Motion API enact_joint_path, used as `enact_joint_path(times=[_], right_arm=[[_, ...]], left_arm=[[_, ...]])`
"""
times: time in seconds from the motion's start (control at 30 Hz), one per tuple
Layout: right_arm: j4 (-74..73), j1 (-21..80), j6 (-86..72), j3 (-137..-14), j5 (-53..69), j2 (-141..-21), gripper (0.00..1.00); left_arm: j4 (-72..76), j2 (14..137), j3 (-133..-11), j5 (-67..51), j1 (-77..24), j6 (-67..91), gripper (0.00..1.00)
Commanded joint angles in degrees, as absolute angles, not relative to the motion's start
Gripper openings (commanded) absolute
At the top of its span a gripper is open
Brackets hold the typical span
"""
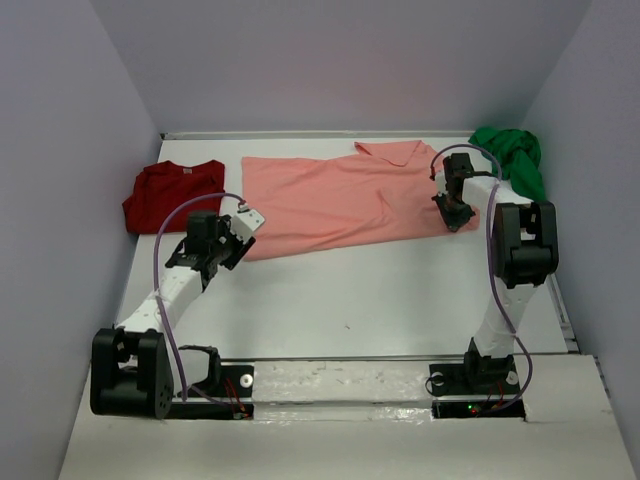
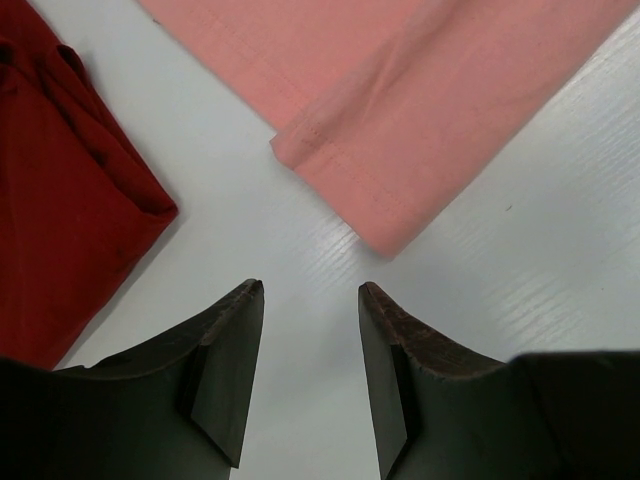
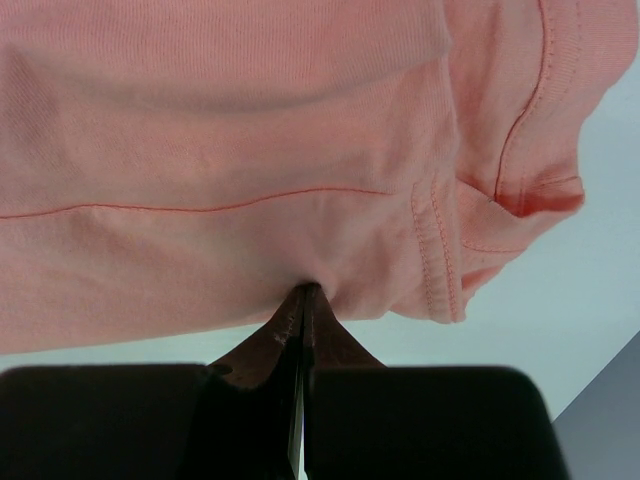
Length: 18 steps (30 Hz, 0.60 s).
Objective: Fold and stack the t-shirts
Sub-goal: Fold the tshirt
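The salmon-pink t-shirt (image 1: 340, 200) lies spread across the back middle of the table. My right gripper (image 1: 455, 208) is shut on its right edge, and in the right wrist view the cloth (image 3: 250, 150) puckers at the closed tips (image 3: 305, 292), beside a stitched hem. The dark red t-shirt (image 1: 170, 195) lies folded at the back left. The bright green t-shirt (image 1: 510, 160) sits crumpled in the back right corner. My left gripper (image 1: 243, 222) hovers open just short of the pink shirt's lower left corner (image 2: 385, 215), with bare table between its fingers (image 2: 225, 360) and the red shirt (image 2: 60, 200) to its left.
Pale walls (image 1: 60, 200) close the table in on the left, back and right. White tabletop (image 1: 380, 290) stretches between the shirts and the arm bases. The green shirt lies against the right wall, close to my right arm's forearm (image 1: 520, 240).
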<state>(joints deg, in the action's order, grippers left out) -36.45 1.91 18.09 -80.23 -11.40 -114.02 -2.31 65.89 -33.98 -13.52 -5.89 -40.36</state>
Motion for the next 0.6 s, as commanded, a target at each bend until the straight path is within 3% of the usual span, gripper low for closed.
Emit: enact_joint_path(times=[0.0,0.2,0.3,0.33,0.4,0.57], right_arm=[[-35.5,0.9,18.4,-79.5,-11.8,-116.5,0.00],[-35.3,0.9,18.4,-78.5,-11.0,-116.6,0.00],[-35.2,0.9,18.3,-78.6,-11.1,-116.7,0.00],[-35.2,0.9,18.4,-78.6,-11.1,-116.8,0.00],[-35.2,0.9,18.3,-78.4,-11.2,-116.8,0.00],[-35.2,0.9,18.5,-78.2,-11.5,-116.9,0.00]], left_arm=[[-0.4,67.2,-37.0,-15.5,-5.6,-39.6,0.54],[-0.4,72.2,-39.5,-19.1,-5.6,-39.6,0.53],[-1.0,75.1,-41.9,-21.7,-5.6,-38.8,0.37],[-1.7,76.3,-43.3,-22.4,-5.6,-38.5,0.20],[-2.2,77.3,-44.4,-23.9,-5.6,-37.9,0.02],[-4.4,79.2,-45.6,-25.7,-5.6,-38.6,0.00]])
